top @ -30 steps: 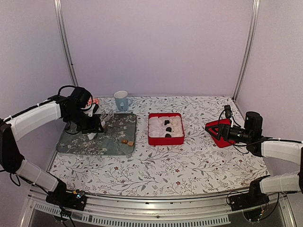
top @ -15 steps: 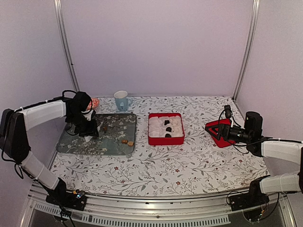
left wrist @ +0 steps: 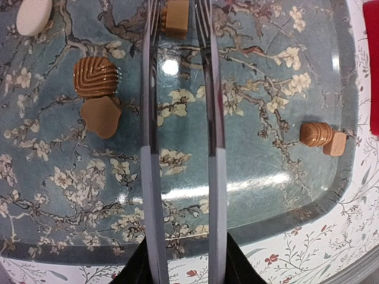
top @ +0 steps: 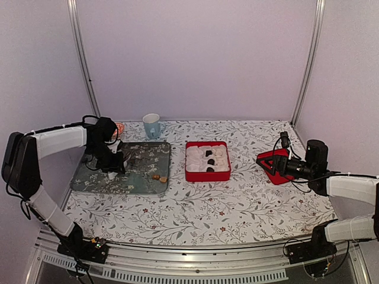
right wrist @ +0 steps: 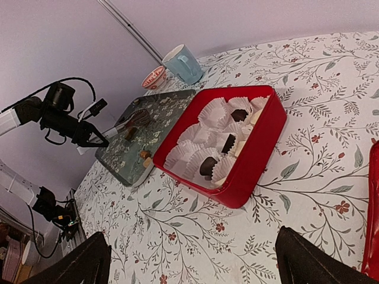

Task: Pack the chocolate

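On the blue-green floral tray (left wrist: 284,177) lie several pieces of the chocolate: a whitish one (left wrist: 34,15), a ridged brown one (left wrist: 96,77), a tan one (left wrist: 100,116) and a pair near the right rim (left wrist: 315,133). My left gripper (left wrist: 182,263) is shut on metal tongs (left wrist: 149,148). The tong tips stand on either side of a tan chocolate (left wrist: 176,15). The red box (top: 207,176) holds white paper cups with dark chocolates (right wrist: 207,167). My right gripper (right wrist: 189,272) hangs open and empty beyond the box, over the table's right side.
A blue cup (top: 151,125) and a small red-and-white bowl (top: 119,128) stand behind the tray. A red lid (top: 269,161) lies under the right arm (top: 349,186). Enclosure walls and metal posts ring the table.
My left gripper has swung in and lowered over the tray's left part, and the tongs have narrowed. The right arm has not moved.
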